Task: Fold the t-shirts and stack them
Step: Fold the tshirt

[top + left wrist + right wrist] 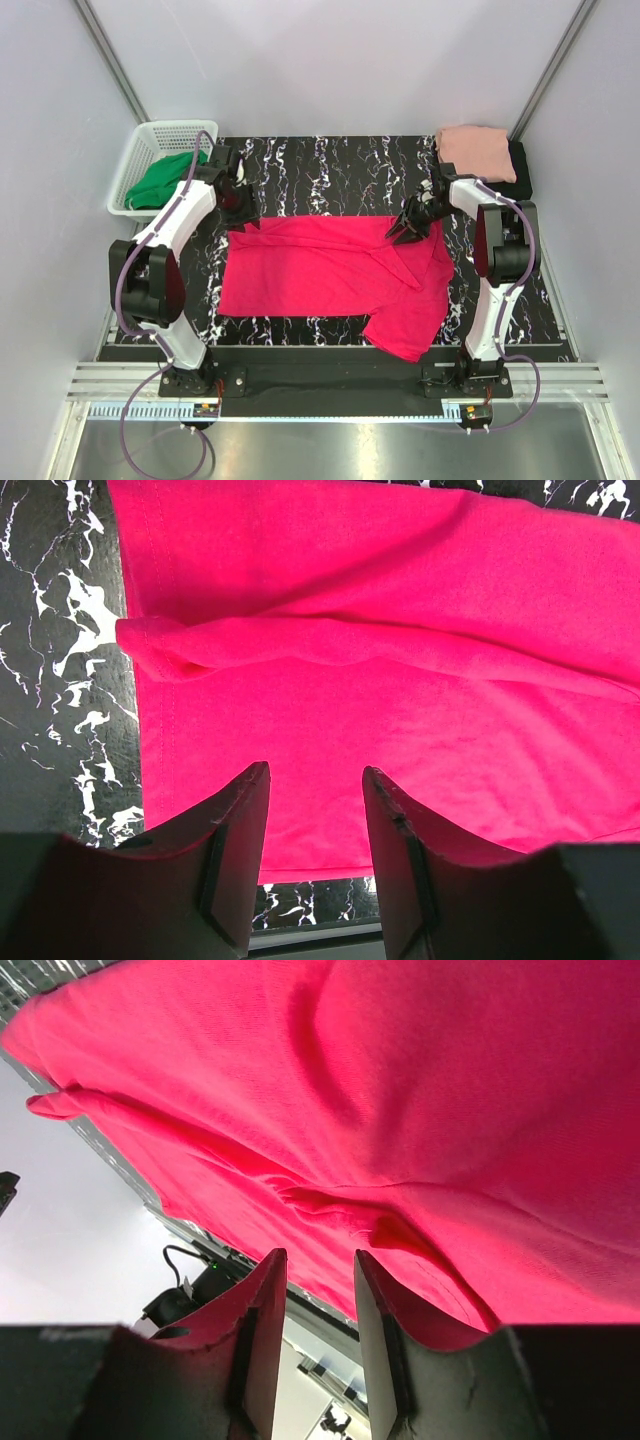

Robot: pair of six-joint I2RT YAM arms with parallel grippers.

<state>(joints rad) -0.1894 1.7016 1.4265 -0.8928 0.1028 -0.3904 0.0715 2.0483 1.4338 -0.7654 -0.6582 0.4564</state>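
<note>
Crimson-pink t-shirt [320, 265] lies spread on the marbled surface [330, 160] at frame centre. We see our left gripper [240, 210] at its upper-left corner and our right gripper [408, 228] at its upper-right corner, both parted and gripping nothing.

Both arms reach out from the table's [330, 160] near edge. The left arm [185, 215] stretches toward the far-left corner, and the left gripper [315, 770] points down with its jaws partly apart. The right arm [495, 240] folds back inward along the right side. The right gripper [320, 1255] tilts down toward the middle, jaws parted too.
</note>
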